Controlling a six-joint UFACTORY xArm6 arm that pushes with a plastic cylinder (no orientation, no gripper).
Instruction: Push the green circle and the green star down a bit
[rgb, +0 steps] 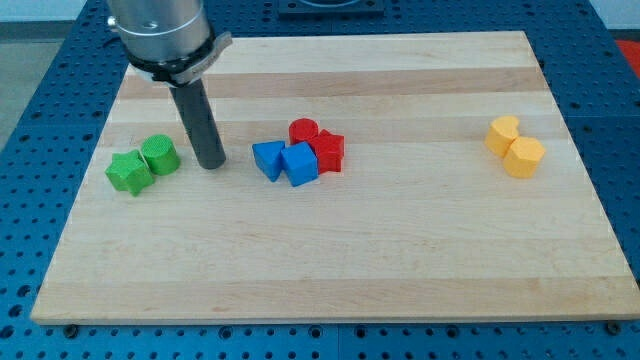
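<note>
The green circle (161, 155) and the green star (129, 172) sit touching each other at the view's left side of the wooden board (330, 250), the star below and left of the circle. My tip (211, 162) rests on the board just right of the green circle, with a small gap between them. It stands between the green pair and the blue and red cluster.
A blue triangle-like block (267, 159) and a blue cube (300, 164) sit in the middle, touching a red cylinder (303, 130) and a red star-like block (328, 151). Two yellow blocks (503, 134) (524, 157) lie at the view's right.
</note>
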